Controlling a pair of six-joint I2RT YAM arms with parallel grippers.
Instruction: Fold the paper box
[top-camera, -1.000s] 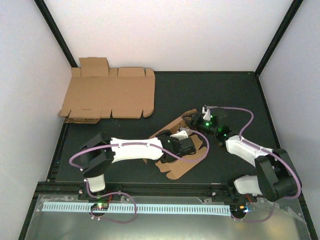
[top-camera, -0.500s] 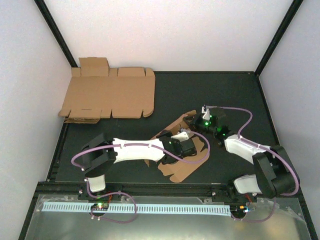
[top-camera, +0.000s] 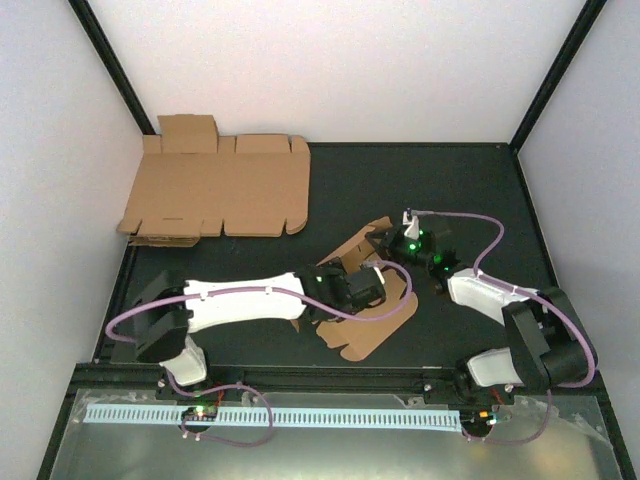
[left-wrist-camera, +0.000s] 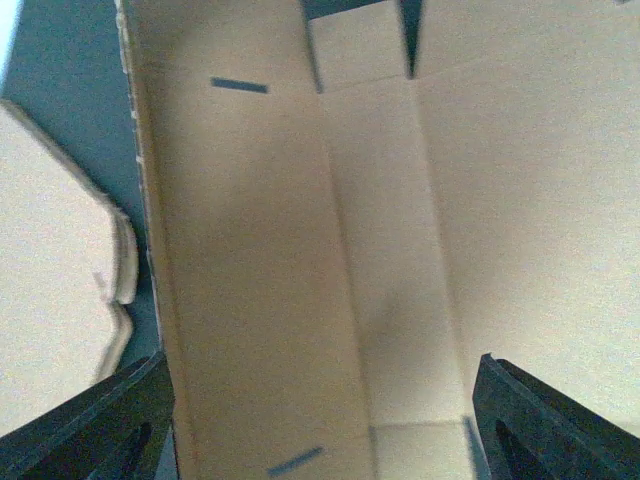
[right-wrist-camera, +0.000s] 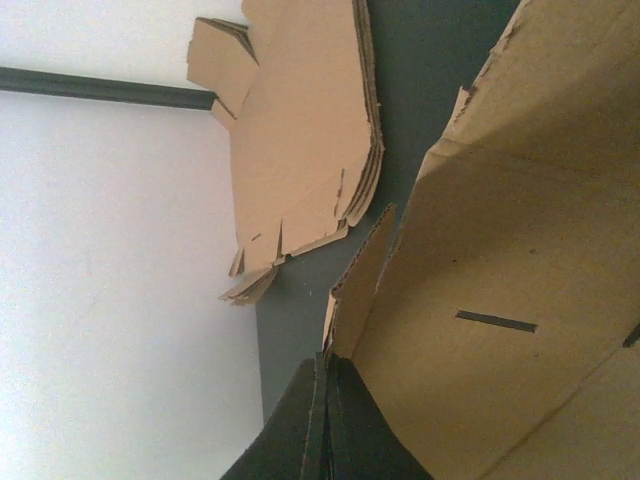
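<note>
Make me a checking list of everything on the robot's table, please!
Surface: dark table, matte and flat.
Job's things: paper box lies mid-table, partly folded, flaps spread.
Clutter: stack of flat cardboard sheets in the far left corner.
Grippers: left gripper open above the box's inner panels; right gripper shut on a box flap's edge.
Cables: purple cables loop along both arms; one crosses above the box.
Surroundings: white walls, black corner posts.

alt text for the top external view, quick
Two robot arms meet over a half-folded brown paper box mid-table: the left gripper hangs above its middle, the right gripper at its far flap. A stack of flat cardboard sheets lies in the far left corner of the black table.
</note>
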